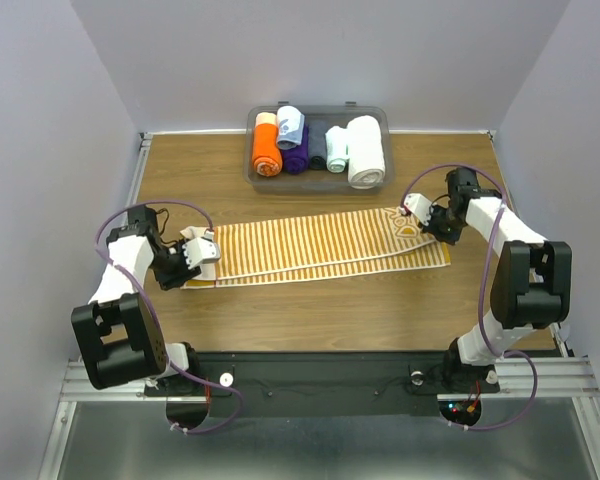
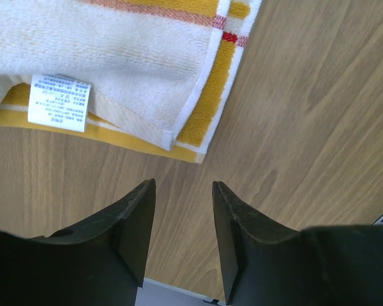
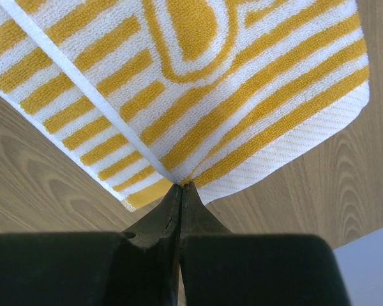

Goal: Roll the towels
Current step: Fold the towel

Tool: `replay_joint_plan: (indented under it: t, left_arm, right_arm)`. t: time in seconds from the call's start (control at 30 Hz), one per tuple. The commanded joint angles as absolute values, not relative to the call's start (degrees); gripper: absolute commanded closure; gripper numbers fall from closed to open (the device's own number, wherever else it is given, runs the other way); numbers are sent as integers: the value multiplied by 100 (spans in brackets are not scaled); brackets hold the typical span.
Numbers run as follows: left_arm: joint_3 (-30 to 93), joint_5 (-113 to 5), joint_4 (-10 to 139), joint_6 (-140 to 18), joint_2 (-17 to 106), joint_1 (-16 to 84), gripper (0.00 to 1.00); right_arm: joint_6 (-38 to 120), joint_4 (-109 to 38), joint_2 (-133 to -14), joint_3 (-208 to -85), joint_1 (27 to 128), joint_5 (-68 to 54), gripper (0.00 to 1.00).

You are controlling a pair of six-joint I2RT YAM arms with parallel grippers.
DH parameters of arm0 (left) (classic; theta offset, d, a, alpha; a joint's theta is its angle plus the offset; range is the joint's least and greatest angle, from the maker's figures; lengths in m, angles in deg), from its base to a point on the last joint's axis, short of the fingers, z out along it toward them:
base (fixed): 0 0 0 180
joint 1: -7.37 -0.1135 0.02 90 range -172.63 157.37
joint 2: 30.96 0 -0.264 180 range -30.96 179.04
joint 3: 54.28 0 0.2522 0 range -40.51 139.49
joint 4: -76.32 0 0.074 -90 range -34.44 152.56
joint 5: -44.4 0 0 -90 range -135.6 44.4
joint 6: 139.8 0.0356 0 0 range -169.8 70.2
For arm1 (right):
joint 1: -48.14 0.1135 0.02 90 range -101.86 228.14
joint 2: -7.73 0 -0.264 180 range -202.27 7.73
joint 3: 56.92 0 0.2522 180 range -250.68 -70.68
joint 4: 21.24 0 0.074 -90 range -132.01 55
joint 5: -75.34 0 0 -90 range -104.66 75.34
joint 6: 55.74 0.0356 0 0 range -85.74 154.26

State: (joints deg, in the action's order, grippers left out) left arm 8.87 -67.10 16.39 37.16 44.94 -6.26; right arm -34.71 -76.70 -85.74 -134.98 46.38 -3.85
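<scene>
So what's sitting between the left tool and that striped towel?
Nothing but bare wooden table. In the left wrist view, the left tool stands open just short of the striped towel corner, not touching it.

- Striped towel (image 1: 320, 245), centre of the overhead view: narrow yellow-orange and white stripes. Its right end carries yellow-orange and white lettering and a white hem band.
- Left end of the same towel, upper left of the left wrist view: cream-white underside, yellow border, small red checks at the corner.
- Label (image 2: 59, 102): white with dark print.
- Table (image 1: 380, 310): mid-brown wood grain.
- Bin (image 1: 251, 150), upper centre: translucent grey.
- Rolls in the bin, left to right: orange roll (image 1: 266, 148), whitish roll (image 1: 290, 125), purple roll (image 1: 297, 155), dark navy roll (image 1: 317, 148), pale blue roll (image 1: 336, 148), white roll (image 1: 366, 150).
- Left gripper (image 2: 182, 186) and right gripper (image 3: 180, 186): black fingers.
</scene>
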Motion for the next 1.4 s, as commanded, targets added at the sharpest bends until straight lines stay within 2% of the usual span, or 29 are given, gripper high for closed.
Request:
replay_joint_plan:
  t: [0.0, 0.4, 0.77, 1.03, 1.13, 1.17, 1.27, 1.37]
  left_arm:
    - [800, -6827, 1344, 4344, 4418, -643, 48]
    - [695, -6986, 1809, 4372, 5103, -537, 47]
    - [756, -7056, 2222, 4231, 5376, -511, 55]
    - [739, -7135, 2354, 4143, 5508, -467, 56]
    - [739, -7126, 2363, 4134, 5500, -458, 66]
    - [765, -7118, 2345, 4125, 5491, -458, 74]
    - [853, -7144, 2267, 4003, 5385, -450, 84]
    - [1124, -7205, 2012, 3924, 5306, -458, 100]
  right_arm:
    - [-3395, -7737, -8649, -13809, 4691, -394, 99]
    - [-3342, -7781, -8701, -13871, 4691, -359, 99]
    - [-3351, -7798, -8745, -13845, 4691, -394, 99]
    - [-3333, -7807, -8798, -13845, 4691, -420, 99]
    - [-3333, -7807, -8815, -13845, 4691, -429, 99]
    - [-3342, -7807, -8807, -13836, 4691, -438, 99]
    - [-3350, -7807, -8789, -13836, 4691, -438, 99]
    - [-3359, -7816, -8789, -13862, 4691, -455, 99]
